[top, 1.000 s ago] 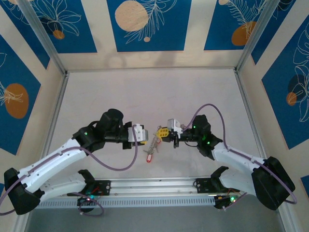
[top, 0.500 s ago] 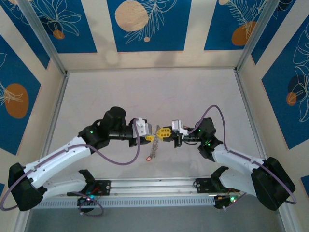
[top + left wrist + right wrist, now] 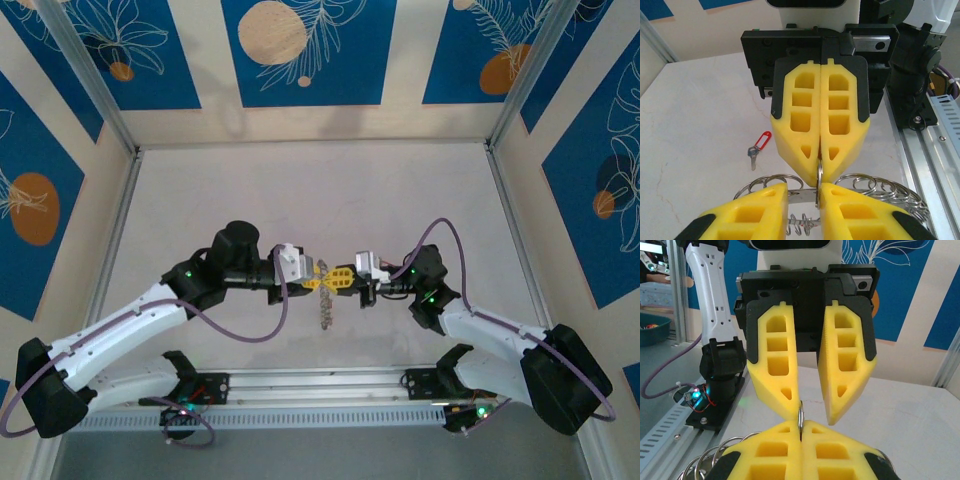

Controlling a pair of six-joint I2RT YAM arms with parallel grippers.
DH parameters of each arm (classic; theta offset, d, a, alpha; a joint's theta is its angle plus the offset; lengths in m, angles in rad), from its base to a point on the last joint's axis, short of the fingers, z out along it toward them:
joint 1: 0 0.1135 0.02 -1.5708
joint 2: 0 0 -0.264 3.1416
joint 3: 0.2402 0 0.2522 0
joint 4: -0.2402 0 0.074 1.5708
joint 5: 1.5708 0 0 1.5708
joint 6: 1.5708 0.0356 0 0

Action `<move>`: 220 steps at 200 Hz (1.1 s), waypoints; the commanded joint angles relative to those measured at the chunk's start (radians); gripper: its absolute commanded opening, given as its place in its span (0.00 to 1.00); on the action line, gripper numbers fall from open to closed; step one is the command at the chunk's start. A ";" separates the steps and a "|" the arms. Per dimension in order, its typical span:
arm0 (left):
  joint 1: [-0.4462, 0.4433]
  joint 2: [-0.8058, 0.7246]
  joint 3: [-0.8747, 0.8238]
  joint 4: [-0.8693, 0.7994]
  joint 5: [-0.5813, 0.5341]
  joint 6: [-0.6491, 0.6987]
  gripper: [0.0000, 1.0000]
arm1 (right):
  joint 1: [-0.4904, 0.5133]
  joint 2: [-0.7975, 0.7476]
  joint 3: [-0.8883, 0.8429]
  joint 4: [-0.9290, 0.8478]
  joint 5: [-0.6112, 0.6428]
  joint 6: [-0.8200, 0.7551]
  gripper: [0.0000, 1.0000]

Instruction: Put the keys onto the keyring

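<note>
— Yellow pads nose to nose out there. Which one has the keyring [image 3: 325, 308]?

— The right gripper [image 3: 342, 276]. Its jaws are pressed together on the thin edge of one loop. In the left wrist view that loop stands on edge between the closed tips, and more wire loops fan out to either side lower down.

— And the left gripper [image 3: 315, 280]?

— Jaws apart. In the right wrist view one of its fingers [image 3: 766, 383] touches the loop's edge just above the right gripper's tips. The other finger stands clear of it, with open space between the two.

— How do the arms sit?

— The left arm [image 3: 130, 325] reaches in from the near left corner of the worktop [image 3: 300, 200], its wrist roughly level and pointing right. The right arm [image 3: 490, 330] mirrors it from the near right corner, wrist pointing left. The grippers meet above the worktop about midway between its side edges, closer to the near edge than the far one. The rest of the ring hangs below them as a silvery bunch.

— Any key in sight?

— One key [image 3: 759, 147] with a red tag lies flat on the worktop, apart from the ring.
</note>
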 commanded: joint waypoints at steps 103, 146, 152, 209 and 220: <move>0.005 0.035 0.060 -0.142 -0.002 0.119 0.00 | 0.054 -0.032 0.052 -0.135 0.064 -0.137 0.16; -0.025 0.099 0.202 -0.395 -0.167 0.219 0.00 | 0.089 -0.063 0.098 -0.391 0.189 -0.283 0.34; -0.029 0.102 0.213 -0.406 -0.180 0.227 0.00 | 0.091 -0.060 0.102 -0.397 0.198 -0.283 0.34; -0.046 0.105 0.236 -0.406 -0.165 0.251 0.00 | 0.117 -0.024 0.113 -0.392 0.257 -0.282 0.36; -0.045 0.108 0.236 -0.405 -0.151 0.257 0.00 | 0.123 -0.015 0.117 -0.387 0.272 -0.281 0.35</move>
